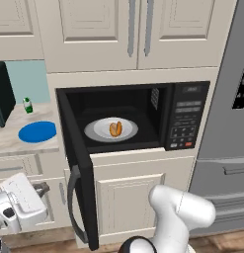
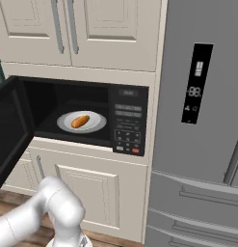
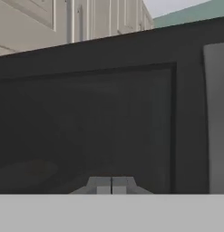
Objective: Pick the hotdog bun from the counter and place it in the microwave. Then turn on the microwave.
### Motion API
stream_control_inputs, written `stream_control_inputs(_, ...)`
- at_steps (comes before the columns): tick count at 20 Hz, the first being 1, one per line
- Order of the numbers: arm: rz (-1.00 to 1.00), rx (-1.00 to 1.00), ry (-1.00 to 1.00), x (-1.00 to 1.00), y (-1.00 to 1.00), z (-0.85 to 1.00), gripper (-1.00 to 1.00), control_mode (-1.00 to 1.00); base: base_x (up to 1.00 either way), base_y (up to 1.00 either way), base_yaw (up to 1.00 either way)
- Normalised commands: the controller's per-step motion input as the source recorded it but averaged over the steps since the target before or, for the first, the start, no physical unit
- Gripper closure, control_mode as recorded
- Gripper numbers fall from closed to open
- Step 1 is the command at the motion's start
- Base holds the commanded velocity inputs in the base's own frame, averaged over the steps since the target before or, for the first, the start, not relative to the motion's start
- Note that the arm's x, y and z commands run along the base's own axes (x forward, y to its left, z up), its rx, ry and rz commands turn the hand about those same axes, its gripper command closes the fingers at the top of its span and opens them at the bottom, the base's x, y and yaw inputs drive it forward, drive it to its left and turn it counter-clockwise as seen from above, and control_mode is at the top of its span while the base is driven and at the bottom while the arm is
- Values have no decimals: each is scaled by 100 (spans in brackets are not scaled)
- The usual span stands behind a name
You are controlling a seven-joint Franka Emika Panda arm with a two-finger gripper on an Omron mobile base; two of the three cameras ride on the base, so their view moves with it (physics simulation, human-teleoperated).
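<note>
The gripper point(image 3: 112, 185) is facing the microwave door point(image 3: 86, 131), fingers pressed together, gripping nothing. At two o'clock from the door handle point(image 1: 72, 207), the hotdog bun point(image 1: 115, 128) is lying on the white plate point(image 1: 96, 129) inside the microwave point(image 1: 185, 116). It looks light and soft, best pinched gently across its middle.

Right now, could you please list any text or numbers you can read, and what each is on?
"88": on the fridge display.
Microwave panel: buttons and small screen too blurred to read.
Green bottle on the counter: label too small to read.
</note>
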Motion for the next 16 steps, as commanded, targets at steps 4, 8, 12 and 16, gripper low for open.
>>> stream_control_inputs(4, -12, -13, -7, 11, -23, 0, 100, -100, 0, 0, 0)
stream_control_inputs(8, -2, -14, -9, 0, -41, -2, 100, -100, 0, 0, 0)
stream_control_inputs(12, 0, -13, -7, 0, -60, -5, 100, -100, 0, 0, 0)
stream_control_inputs(16, 1, -7, -3, 0, -75, -3, 100, -100, 0, 0, 0)
